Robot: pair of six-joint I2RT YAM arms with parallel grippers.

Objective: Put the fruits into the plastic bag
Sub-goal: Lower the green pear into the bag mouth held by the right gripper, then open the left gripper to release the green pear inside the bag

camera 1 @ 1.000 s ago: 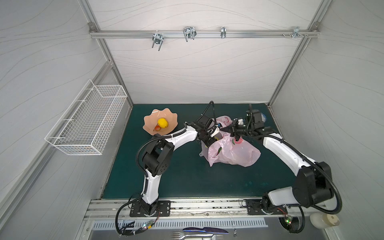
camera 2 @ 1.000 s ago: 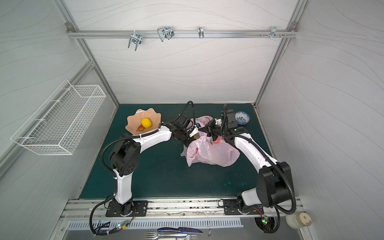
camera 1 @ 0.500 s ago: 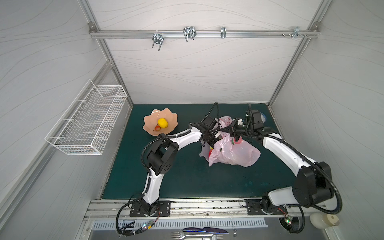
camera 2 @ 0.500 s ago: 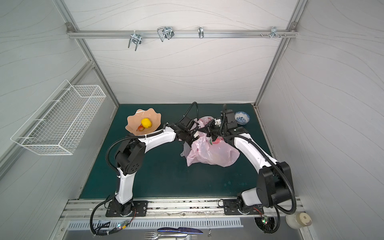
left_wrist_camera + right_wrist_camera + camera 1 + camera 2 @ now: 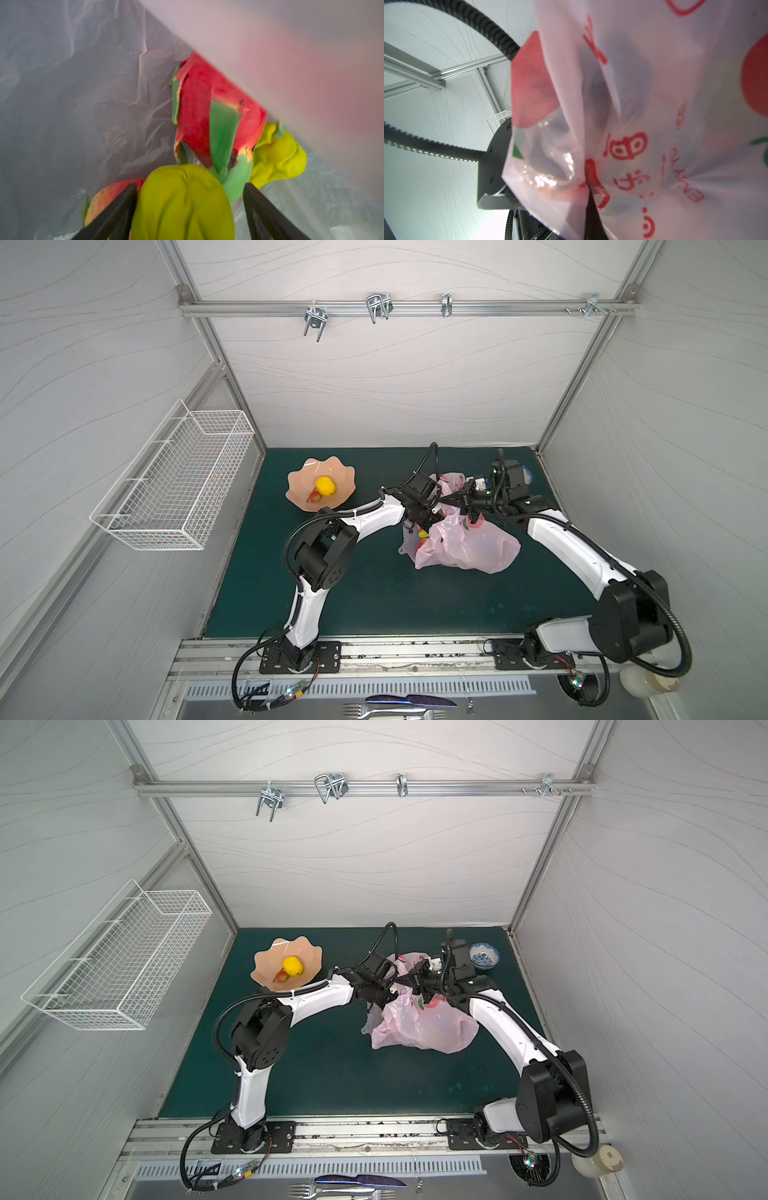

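Note:
The pale-pink plastic bag (image 5: 469,547) (image 5: 424,1027) lies right of centre on the green mat. My right gripper (image 5: 589,187) is shut on the bag's upper edge, holding the mouth up (image 5: 467,510). My left gripper (image 5: 189,185) reaches inside the bag with its jaws open. A yellow-green pear (image 5: 182,205) sits between them, with a gap on one side. Deeper in lie a dragon fruit (image 5: 199,116), another pear (image 5: 276,158) and a red piece (image 5: 106,195). A lemon (image 5: 325,485) and a red piece (image 5: 316,496) rest in the peach dish (image 5: 345,479).
A blue-and-white bowl (image 5: 484,957) stands at the back right, close behind the right arm. A white wire basket (image 5: 178,481) hangs on the left wall. Cutlery (image 5: 399,707) lies beyond the front rail. White walls close in the mat on three sides.
The left arm has pushed rightward into the bag's mouth and its jaws have widened around the pear. The right gripper has kept its hold on the bag.

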